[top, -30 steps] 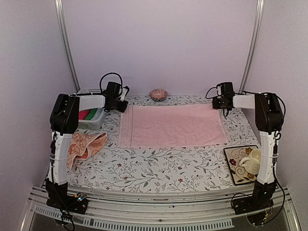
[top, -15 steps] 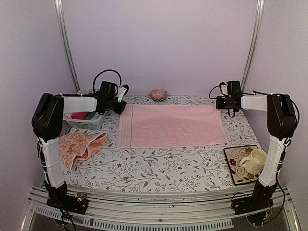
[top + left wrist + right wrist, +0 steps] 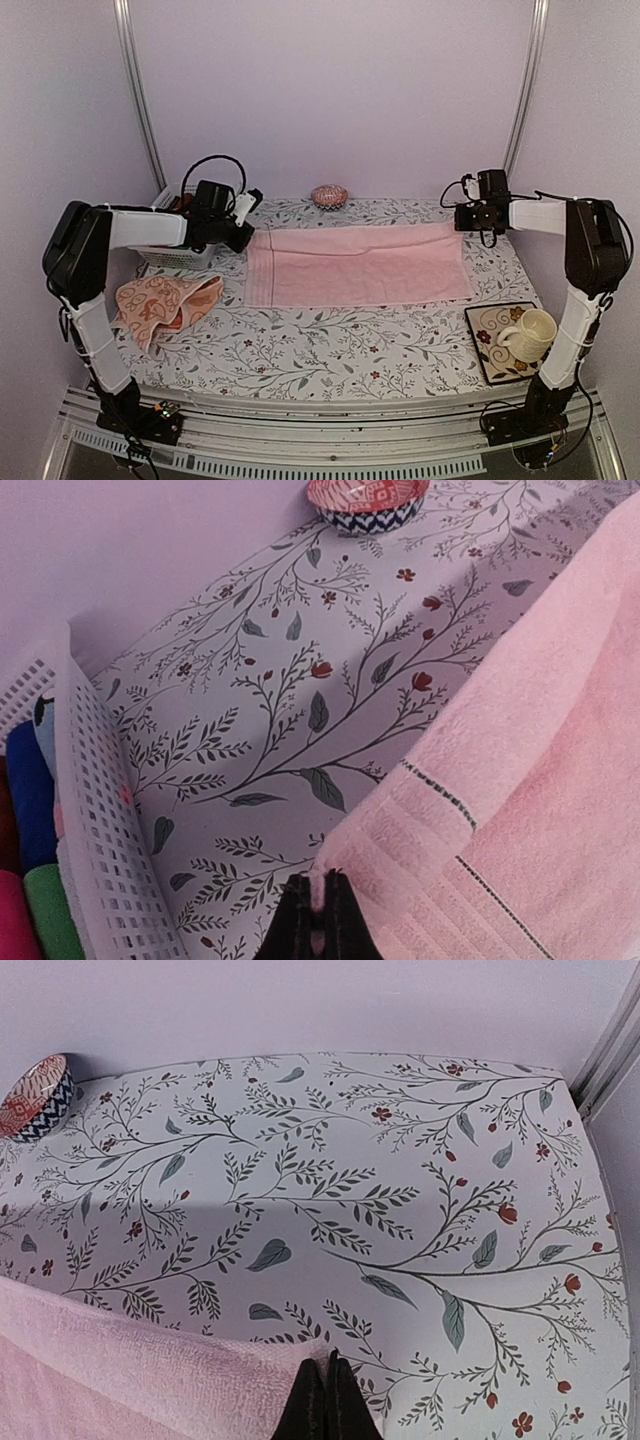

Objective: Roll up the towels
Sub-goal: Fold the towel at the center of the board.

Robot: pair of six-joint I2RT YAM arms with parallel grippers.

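The plain pink towel [image 3: 360, 268] is spread across the middle of the table, its far edge lifted. My left gripper [image 3: 243, 238] is shut on its far left corner, and the left wrist view shows pink cloth [image 3: 520, 780] pinched between the dark fingertips of that gripper [image 3: 320, 890]. My right gripper [image 3: 462, 220] is shut on the far right corner, and the right wrist view shows the corner of the pink towel [image 3: 150, 1370] nipped by that gripper [image 3: 332, 1365]. The peach patterned towel [image 3: 165, 302] lies crumpled at the left, apart from both grippers.
A white mesh basket [image 3: 175, 255] with coloured rolled cloths stands at the far left, close to my left gripper, and its wall [image 3: 100, 810] fills the left wrist view's left side. A small patterned bowl [image 3: 329, 195] sits at the back. A mug [image 3: 528, 335] stands on a tray [image 3: 490, 350] at the near right.
Both arms have swung outward and higher, the grippers staying shut on the pink towel's far corners. The far edge has drawn a little nearer, and the left arm no longer covers the peach towel.
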